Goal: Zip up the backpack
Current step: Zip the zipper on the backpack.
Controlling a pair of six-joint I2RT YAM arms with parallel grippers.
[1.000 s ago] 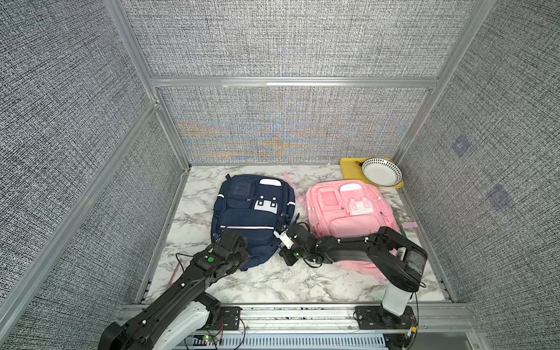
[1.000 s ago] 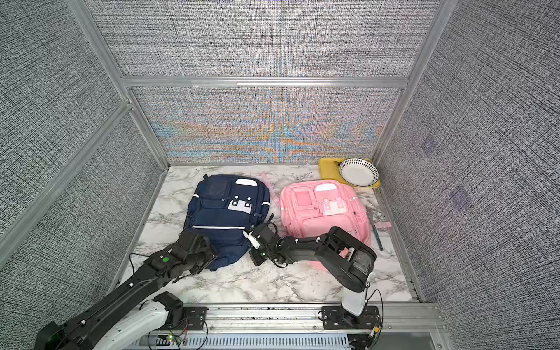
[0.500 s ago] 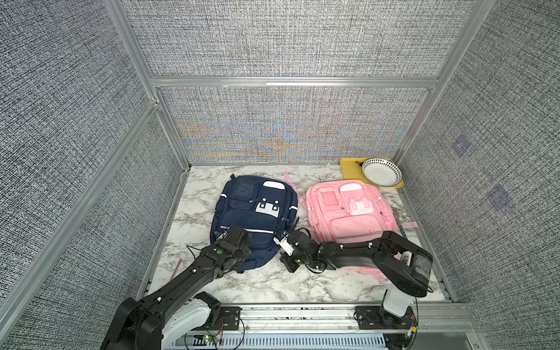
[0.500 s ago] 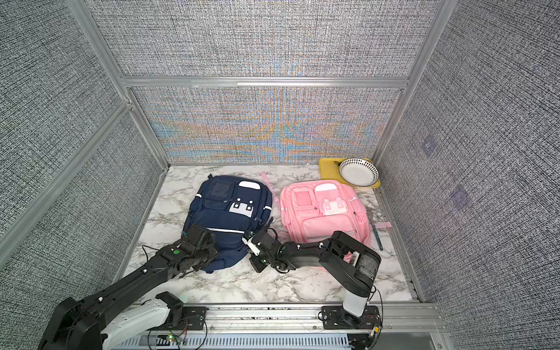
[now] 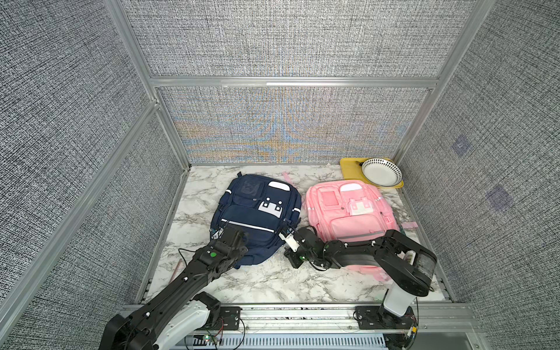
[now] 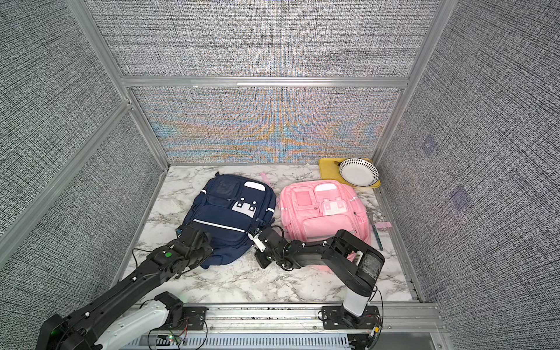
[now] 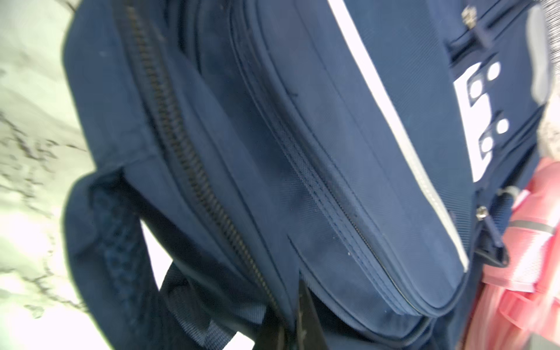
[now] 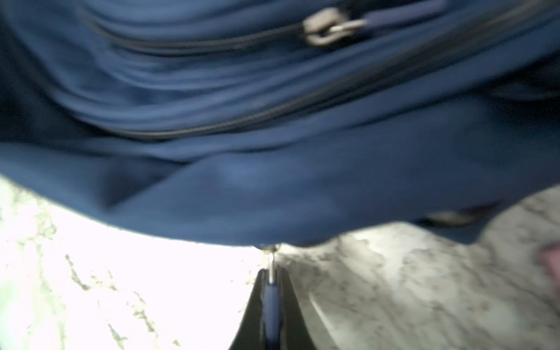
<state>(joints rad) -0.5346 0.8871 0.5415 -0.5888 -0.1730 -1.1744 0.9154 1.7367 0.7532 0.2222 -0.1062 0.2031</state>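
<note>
The right fingers are clenched on a slim blue zipper pull at the near right side of the navy fabric backpack. The left fingers are closed tight at its near left edge, beside a coarse dark zipper. The backpack lies flat on the marble-patterned bench, just beside a pink fabric backpack.

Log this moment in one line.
left pincer: shut on navy backpack fabric | right pincer: shut on zipper pull | phase: bag braced, pull gripped
</note>
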